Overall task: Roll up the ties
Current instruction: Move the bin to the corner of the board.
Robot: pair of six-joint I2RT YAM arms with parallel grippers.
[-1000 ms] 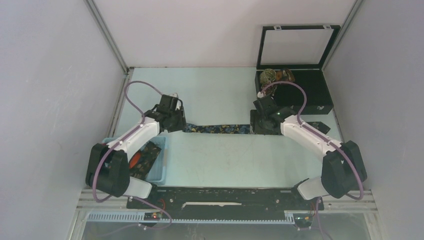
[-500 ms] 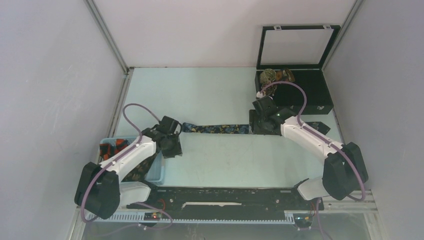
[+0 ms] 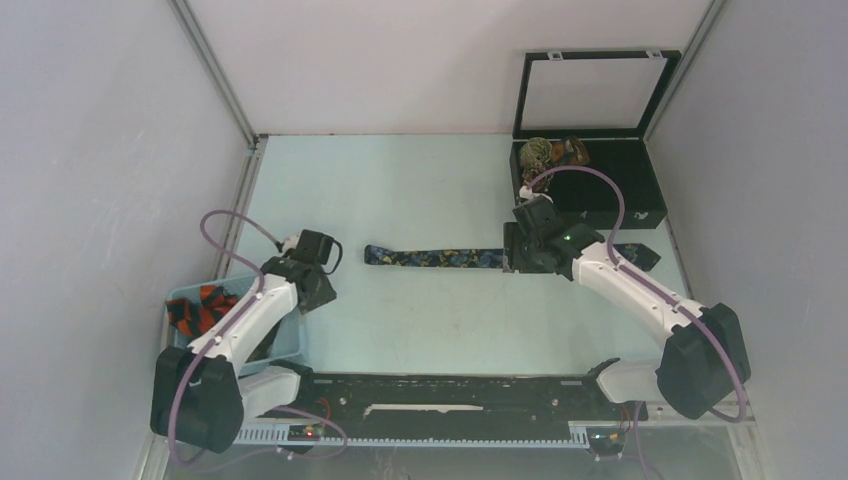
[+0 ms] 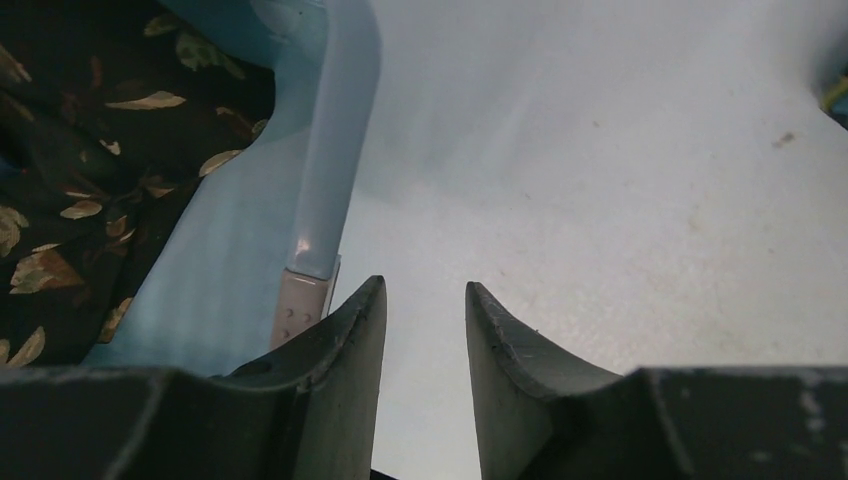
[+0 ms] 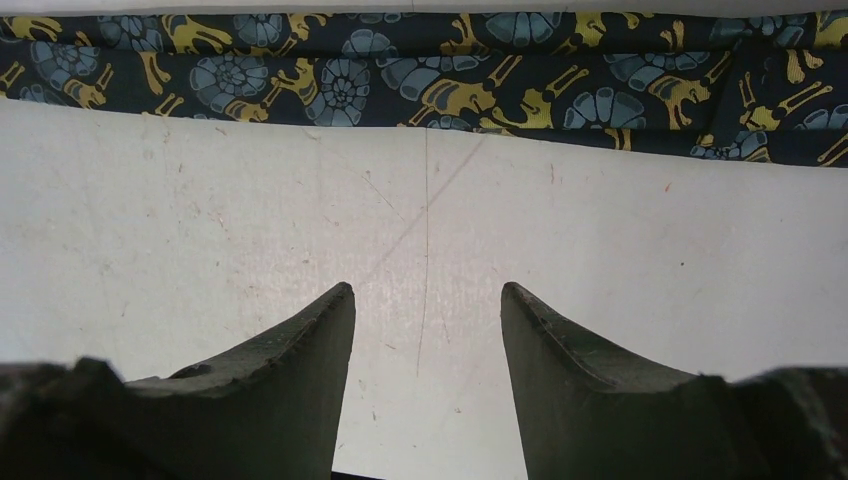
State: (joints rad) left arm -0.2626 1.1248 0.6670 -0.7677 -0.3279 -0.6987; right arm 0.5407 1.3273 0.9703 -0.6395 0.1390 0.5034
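A dark navy tie (image 3: pixel 440 258) with yellow-blue figures lies flat across the table, its narrow end at the left. My right gripper (image 3: pixel 517 256) hovers over it, open and empty. In the right wrist view the tie (image 5: pixel 430 70) runs across just beyond my right gripper (image 5: pixel 428 290). My left gripper (image 3: pixel 320 294) is open and holds nothing, beside the blue bin's corner and apart from the tie's narrow end. In the left wrist view only bare table shows between the fingertips of my left gripper (image 4: pixel 425 290).
The blue bin (image 3: pixel 290 345) at the near left holds an orange-red tie (image 3: pixel 205 305) and a dark leaf-patterned tie (image 4: pixel 60 150); its rim (image 4: pixel 330 130) is next to my left fingers. An open black box (image 3: pixel 630 185) at the back right holds rolled coils (image 3: pixel 545 152).
My left arm has pulled back from the tie's narrow end to the bin's corner, its jaws narrowing a little. The bin sits further left. The right arm has barely shifted.
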